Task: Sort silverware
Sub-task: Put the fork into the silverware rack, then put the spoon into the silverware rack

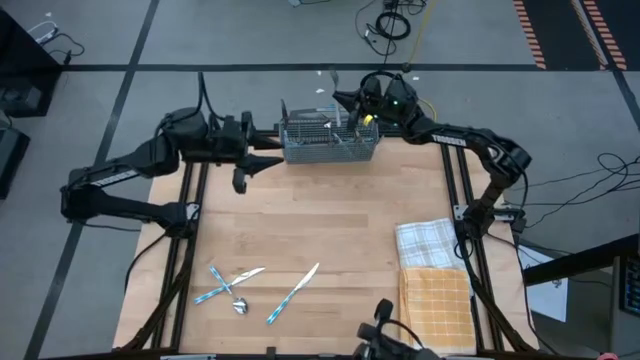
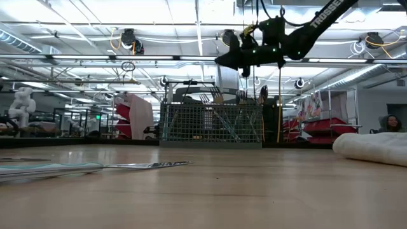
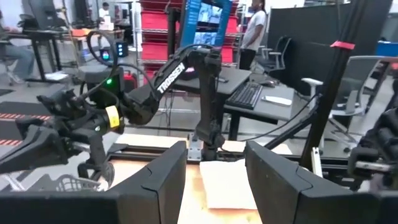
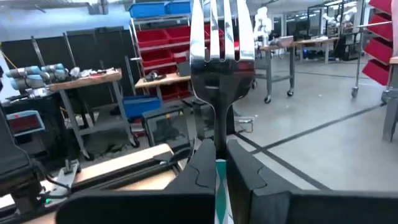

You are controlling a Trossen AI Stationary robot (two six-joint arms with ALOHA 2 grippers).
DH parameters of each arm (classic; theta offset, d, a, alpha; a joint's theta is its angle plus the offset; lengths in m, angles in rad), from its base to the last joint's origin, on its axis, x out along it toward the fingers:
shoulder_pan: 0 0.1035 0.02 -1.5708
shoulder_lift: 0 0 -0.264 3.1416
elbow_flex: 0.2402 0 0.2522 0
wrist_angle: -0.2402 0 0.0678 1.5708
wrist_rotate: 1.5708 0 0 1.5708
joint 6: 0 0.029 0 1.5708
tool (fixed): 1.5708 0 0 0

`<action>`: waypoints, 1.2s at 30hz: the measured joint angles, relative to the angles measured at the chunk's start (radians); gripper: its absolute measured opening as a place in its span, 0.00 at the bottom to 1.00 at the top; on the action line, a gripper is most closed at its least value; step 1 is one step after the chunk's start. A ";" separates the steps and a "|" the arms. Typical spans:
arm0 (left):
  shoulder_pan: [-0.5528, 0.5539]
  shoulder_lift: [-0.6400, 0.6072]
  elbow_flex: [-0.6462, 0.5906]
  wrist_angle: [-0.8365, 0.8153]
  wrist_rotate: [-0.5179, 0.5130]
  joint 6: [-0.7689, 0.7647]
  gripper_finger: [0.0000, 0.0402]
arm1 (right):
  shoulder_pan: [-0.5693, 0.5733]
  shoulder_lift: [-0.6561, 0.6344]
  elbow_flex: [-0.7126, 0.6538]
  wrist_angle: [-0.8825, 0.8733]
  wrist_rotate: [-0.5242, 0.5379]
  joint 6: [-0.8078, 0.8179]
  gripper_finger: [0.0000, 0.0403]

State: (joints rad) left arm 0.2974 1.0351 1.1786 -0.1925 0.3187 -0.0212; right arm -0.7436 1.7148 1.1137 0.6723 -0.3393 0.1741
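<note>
A grey wire-mesh caddy (image 1: pixel 330 143) stands at the table's far edge with a few pieces of silverware upright in it. My right gripper (image 1: pixel 342 98) hovers over the caddy's far side, shut on a fork (image 4: pixel 221 31) with silver tines and a teal handle. In the low view the right gripper (image 2: pixel 245 57) hangs above the caddy (image 2: pixel 210 124). My left gripper (image 1: pixel 268 160) stands open beside the caddy's left end, holding nothing; its fingers (image 3: pixel 155 186) show a moderate gap. Three teal-handled pieces lie flat near the front left: two crossed (image 1: pixel 230 285), one apart (image 1: pixel 293 293). My right gripper pinches the fork between its two fingers at the neck (image 4: pixel 216 146), where the metal meets the teal handle (image 4: pixel 219 180). The fork stands upright across the fingers, its tines up and its handle down. It is lifted clear, above the caddy.
A white checked towel (image 1: pixel 430 240) and an orange one (image 1: pixel 437 295) lie at the table's right front. Bare wood stretches between the caddy and the loose silverware (image 2: pixel 95 167). A dark clamp or mount (image 1: pixel 385 335) sits at the near edge.
</note>
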 joint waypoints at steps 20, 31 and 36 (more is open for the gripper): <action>0.183 -0.005 0.000 -0.008 0.213 -0.025 0.42 | -0.062 0.018 -0.103 0.017 -0.036 -0.047 0.01; 0.188 -0.005 0.000 -0.038 0.213 -0.022 0.42 | -0.053 0.018 -0.104 -0.045 -0.034 -0.040 0.28; 0.188 -0.005 0.000 -0.057 0.212 -0.023 0.42 | -0.046 0.012 -0.104 -0.045 -0.039 -0.001 0.38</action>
State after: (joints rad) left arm 0.4850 1.0301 1.1786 -0.2492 0.5308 -0.0437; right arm -0.7898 1.7271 1.0098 0.6270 -0.3783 0.1733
